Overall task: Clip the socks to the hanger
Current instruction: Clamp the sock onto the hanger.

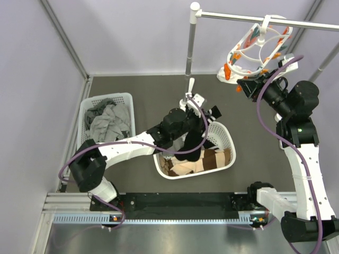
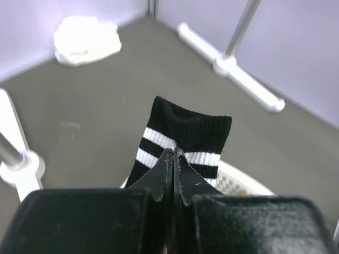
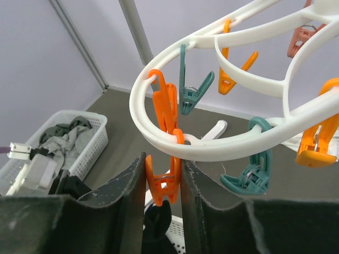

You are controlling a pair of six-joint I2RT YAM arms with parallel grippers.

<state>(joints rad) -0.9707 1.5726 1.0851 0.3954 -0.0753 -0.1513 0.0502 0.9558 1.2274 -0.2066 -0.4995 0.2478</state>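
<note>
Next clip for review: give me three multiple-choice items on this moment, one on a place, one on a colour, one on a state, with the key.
1. Where does the hanger hang?
A. from the white rail
B. in a basket
C. on the floor

2. What colour are the stripes on the black sock?
A. red
B. white
C. green

3. How is the left gripper?
A. open and empty
B. shut on a peg
C. shut on the black sock

Key: A, its hook sits over the rail; B, two white bands cross the cuff; C, it pinches the cuff.
</note>
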